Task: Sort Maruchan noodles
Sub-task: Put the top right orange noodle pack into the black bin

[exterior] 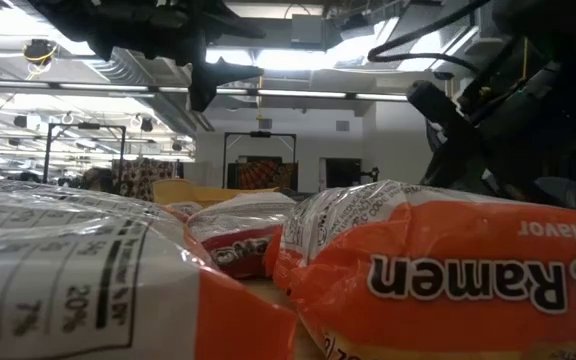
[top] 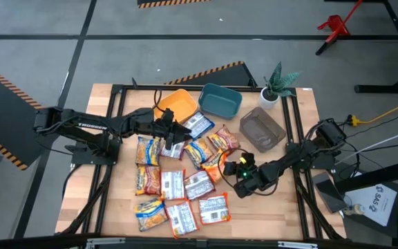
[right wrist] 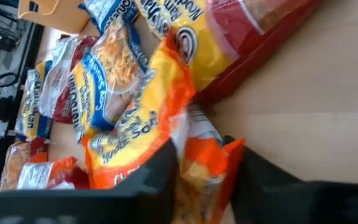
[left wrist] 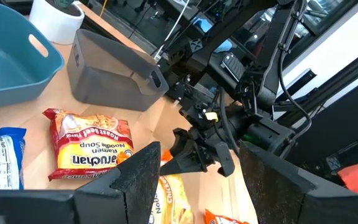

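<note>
A: What is closest to us?

B: In the low view, an orange ramen packet [exterior: 448,280] fills the front. It lies flat on the table [top: 302,214]. A white and orange packet [exterior: 78,290] lies just beside it, toward 9 o'clock.

A: Where are the other Maruchan noodles [top: 178,183]?

B: Seen from above, they are spread over the middle of the table, many touching or overlapping. I think they lie loose like that so each one can be picked out.

A: What is the right hand [top: 237,173] doing?

B: It is low, at 3 o'clock of the pile. Its two fingers [right wrist: 160,171] sit on both sides of an orange packet's edge [right wrist: 201,174]. It looks like it is pinching that edge to lift it. I cannot tell if it is squeezed tight yet.

A: And the left hand [top: 173,131]?

B: It is over the 12 o'clock end of the pile, fingers apart, holding nothing.

A: What is farther back?

B: A yellow bin [top: 176,104], a teal bin [top: 220,100] and a grey bin [top: 262,129], near a small plant [top: 275,84]. No packets show in them.

A: Anything hard to see?

B: Yes. The low view hides most packets, and arms cover some from above.
</note>
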